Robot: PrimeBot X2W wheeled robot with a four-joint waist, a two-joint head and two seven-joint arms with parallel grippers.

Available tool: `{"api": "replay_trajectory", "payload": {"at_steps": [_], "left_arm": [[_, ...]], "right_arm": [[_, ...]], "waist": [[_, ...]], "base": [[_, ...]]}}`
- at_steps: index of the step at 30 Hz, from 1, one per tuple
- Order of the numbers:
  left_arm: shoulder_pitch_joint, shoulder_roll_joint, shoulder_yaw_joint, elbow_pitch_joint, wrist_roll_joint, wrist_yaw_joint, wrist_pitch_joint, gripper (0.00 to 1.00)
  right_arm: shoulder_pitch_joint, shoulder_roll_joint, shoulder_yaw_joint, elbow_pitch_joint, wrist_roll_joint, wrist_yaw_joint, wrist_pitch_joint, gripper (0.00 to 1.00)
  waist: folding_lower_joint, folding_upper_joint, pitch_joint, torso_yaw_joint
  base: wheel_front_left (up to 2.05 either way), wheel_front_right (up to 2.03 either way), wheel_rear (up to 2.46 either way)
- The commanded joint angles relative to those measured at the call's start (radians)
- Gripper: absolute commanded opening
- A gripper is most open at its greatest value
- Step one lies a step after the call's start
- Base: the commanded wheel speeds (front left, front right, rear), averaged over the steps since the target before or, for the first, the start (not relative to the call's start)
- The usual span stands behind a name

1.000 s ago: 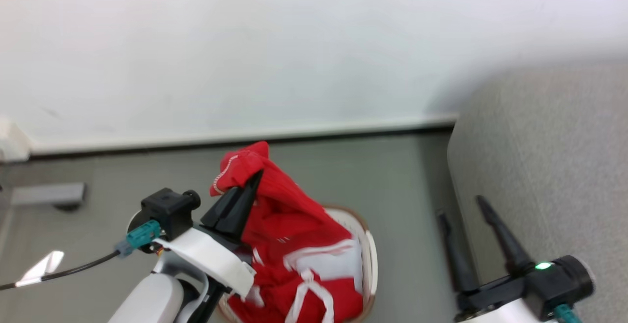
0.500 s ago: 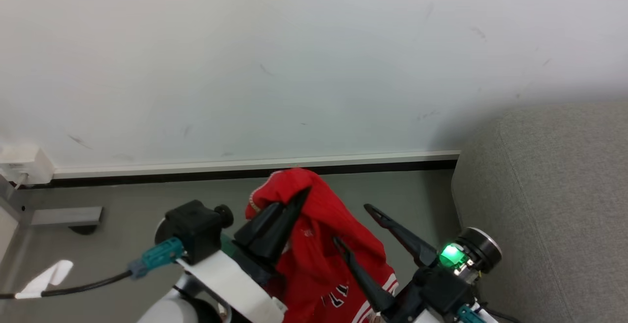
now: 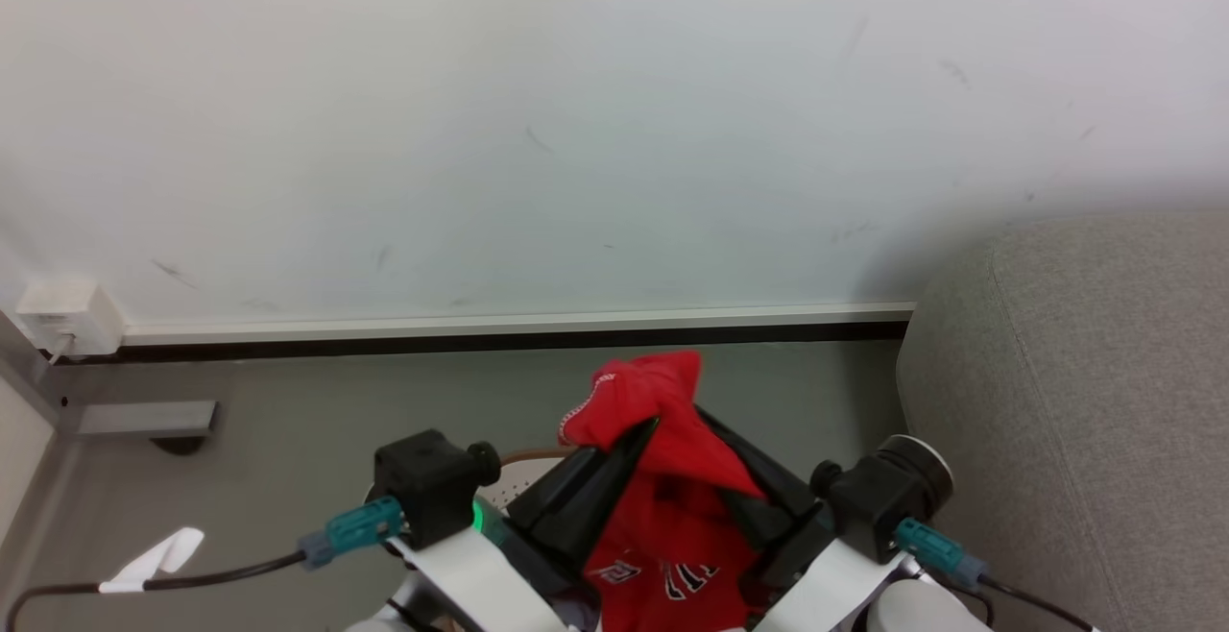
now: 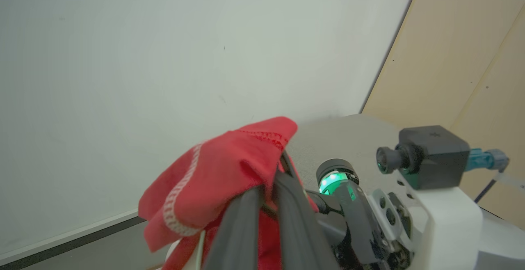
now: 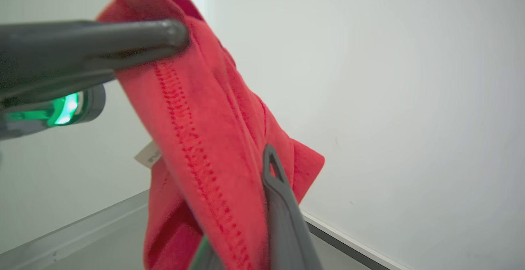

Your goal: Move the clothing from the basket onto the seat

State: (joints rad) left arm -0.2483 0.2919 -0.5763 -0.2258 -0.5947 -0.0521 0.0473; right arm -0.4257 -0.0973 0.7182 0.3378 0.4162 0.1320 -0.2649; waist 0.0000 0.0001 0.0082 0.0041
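Red clothing [image 3: 672, 507], clamped by the left gripper [image 3: 645, 432] and right gripper [image 3: 712, 426] together, hung above the basket [image 3: 518, 460]; the move right onto the seat [image 3: 1085, 401] remained.

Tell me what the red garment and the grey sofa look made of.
The clothing: soft, matte knit fabric, possibly synthetic jersey; it drapes limply and shows a stitched hem row. The seat: woven upholstery fabric, matte light grey, with fine speckled grain; its fibre cannot be told.
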Motion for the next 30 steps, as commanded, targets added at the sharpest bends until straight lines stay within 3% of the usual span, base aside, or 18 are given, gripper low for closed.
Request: {"api": "replay_trajectory", "payload": {"at_steps": [1,2,3,4,19,30], "left_arm": [[0.015,0.002,0.008,0.013,-0.012,-0.002,-0.009,0.32],[0.018,0.007,0.011,0.028,-0.011,-0.003,-0.020,0.47],[0.022,0.006,0.014,0.044,-0.011,-0.005,-0.033,0.94],[0.029,0.003,0.015,0.060,-0.018,-0.006,-0.042,1.00],[0.027,-0.030,-0.056,0.236,0.109,-0.018,-0.221,1.00],[-0.012,-0.027,-0.096,0.271,0.157,-0.031,-0.254,1.00]], "right_arm": [[0.013,-0.011,-0.011,0.011,0.011,-0.002,0.001,0.00],[0.015,-0.016,-0.025,0.017,0.018,-0.002,0.001,0.00],[0.017,-0.022,-0.045,0.022,0.021,-0.002,0.001,0.00],[0.022,-0.025,-0.063,0.026,0.026,-0.003,0.001,0.00],[0.077,-0.071,-0.249,-0.031,0.000,-0.003,0.000,0.00],[0.088,-0.080,-0.351,-0.092,-0.039,-0.003,0.000,0.00]], "waist": [[0.0000,-0.0001,0.000,0.000],[0.0000,-0.0001,0.000,-0.001],[0.0000,-0.0001,0.000,-0.002],[0.0000,-0.0001,0.000,-0.003],[0.0000,-0.0001,0.037,-0.132],[0.0000,-0.0001,0.114,-0.233]], "base": [[0.00,0.00,0.00],[0.00,0.00,0.00],[0.00,0.00,0.00],[0.00,0.00,0.00],[0.00,0.00,0.00],[0.00,0.00,0.00]]}}
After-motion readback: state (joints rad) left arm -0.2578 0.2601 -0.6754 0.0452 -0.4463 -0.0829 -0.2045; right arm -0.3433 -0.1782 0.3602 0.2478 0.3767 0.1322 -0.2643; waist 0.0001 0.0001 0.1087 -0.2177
